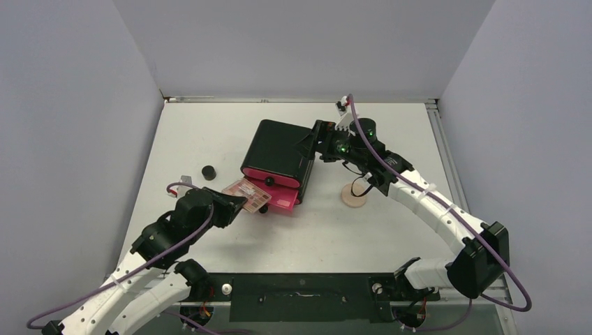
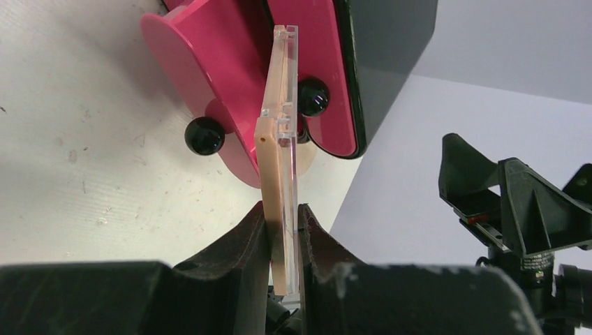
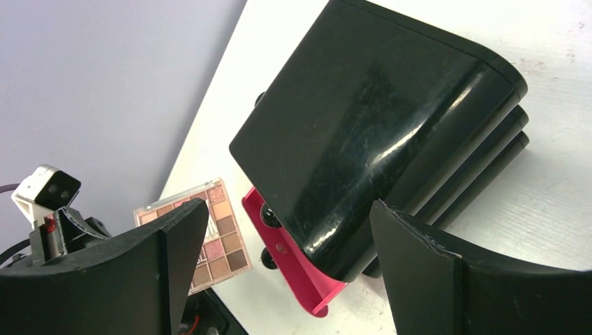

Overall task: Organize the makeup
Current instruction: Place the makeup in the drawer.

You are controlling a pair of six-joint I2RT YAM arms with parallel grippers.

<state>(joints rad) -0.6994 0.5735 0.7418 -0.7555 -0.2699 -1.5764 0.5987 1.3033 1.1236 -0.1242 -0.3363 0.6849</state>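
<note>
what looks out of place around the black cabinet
The cabinet sits at a slant on the table, with one pink drawer pulled out. A black jar and a peach disc lie loose on either side.

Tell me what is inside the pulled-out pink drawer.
The exposed part of the drawer looks bare. The palette, held by the left gripper, overhangs its front, and the cabinet covers its back.

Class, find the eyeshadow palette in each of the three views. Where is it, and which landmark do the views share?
Top external: eyeshadow palette left of centre, held by the left gripper.
Left wrist: centre, seen edge-on.
Right wrist: lower left, colours showing.
Shared landmark: the open pink drawer beside it.
</note>
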